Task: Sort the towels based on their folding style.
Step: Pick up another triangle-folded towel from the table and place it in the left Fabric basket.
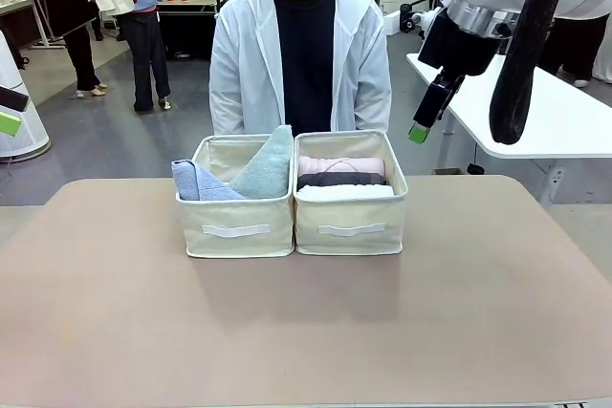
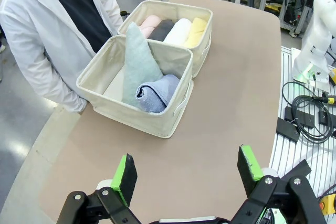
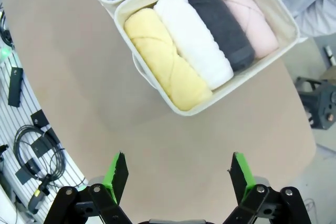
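Table [image 1: 306,332]: wide tan top, bare apart from two bins at its far middle.
Person [image 1: 300,54]: in a white coat over a dark top, standing at the far edge just behind the bins.
Left bin [image 1: 235,226]: cream fabric, touching the right bin side by side; it holds the two cone folds.
Right bin [image 1: 351,222]: cream fabric, holding four rolls lying side by side.
Grey-green towel [image 2: 139,64]: cone fold leaning up above the left bin's rim.
Light blue towel [image 2: 156,92]: cone fold lying low against the grey-green one, at the near wall of the left bin.
Pale yellow towel [image 3: 165,59]: roll against the near wall of the right bin.
White towel [image 3: 193,40]: roll touching the yellow one.
Charcoal towel [image 3: 223,22]: roll between white and pink.
Pink towel [image 3: 242,11]: roll against the far wall.
Left gripper [image 2: 186,174]: jaws spread wide, nothing between them, above bare table, well apart from the bins.
Right gripper [image 3: 176,174]: jaws spread wide, empty, raised above the table beside the right bin.
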Robot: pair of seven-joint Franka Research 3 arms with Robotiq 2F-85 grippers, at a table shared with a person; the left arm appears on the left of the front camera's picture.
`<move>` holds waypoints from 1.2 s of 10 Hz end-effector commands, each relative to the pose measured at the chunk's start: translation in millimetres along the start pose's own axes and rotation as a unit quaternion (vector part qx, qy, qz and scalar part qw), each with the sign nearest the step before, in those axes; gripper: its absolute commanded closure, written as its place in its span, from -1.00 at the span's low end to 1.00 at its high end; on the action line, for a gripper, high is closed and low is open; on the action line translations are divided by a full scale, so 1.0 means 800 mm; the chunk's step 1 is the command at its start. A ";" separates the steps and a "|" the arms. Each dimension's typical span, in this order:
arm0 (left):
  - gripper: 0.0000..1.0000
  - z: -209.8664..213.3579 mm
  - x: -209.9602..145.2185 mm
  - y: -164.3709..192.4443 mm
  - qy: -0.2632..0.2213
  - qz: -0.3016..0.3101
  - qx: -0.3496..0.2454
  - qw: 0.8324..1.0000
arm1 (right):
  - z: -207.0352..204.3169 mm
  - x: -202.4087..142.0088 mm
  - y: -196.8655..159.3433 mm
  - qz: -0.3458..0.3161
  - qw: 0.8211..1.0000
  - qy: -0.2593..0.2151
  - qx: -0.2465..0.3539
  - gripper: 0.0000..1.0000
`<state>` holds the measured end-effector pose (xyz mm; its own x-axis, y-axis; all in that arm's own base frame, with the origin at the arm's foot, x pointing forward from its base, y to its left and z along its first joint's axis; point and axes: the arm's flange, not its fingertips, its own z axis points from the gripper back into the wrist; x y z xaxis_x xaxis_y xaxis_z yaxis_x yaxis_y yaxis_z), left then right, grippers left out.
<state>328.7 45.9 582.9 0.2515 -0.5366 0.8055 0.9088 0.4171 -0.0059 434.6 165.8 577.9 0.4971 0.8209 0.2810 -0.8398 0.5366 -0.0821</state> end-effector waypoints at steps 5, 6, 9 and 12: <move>-1.00 0.001 0.000 0.000 -0.004 -0.002 -0.003 1.000 | -0.004 -0.004 0.005 -0.006 1.000 -0.004 0.004 -1.00; -1.00 0.001 0.000 0.000 -0.004 -0.002 -0.003 1.000 | 0.000 0.001 0.002 0.002 1.000 0.000 0.001 -1.00; -1.00 0.001 0.000 0.000 -0.004 -0.002 -0.003 1.000 | 0.055 -0.092 -0.050 0.027 0.969 -0.185 0.160 -1.00; -1.00 0.001 0.000 0.000 -0.004 -0.002 -0.003 1.000 | 0.106 -0.209 -0.076 0.006 0.932 -0.293 0.211 -1.00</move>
<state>328.7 46.3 582.9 0.2520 -0.5360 0.8057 0.9084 0.4180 -0.0061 390.5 -2.7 632.8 0.3445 0.5517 0.7596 -0.9320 0.2981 0.2062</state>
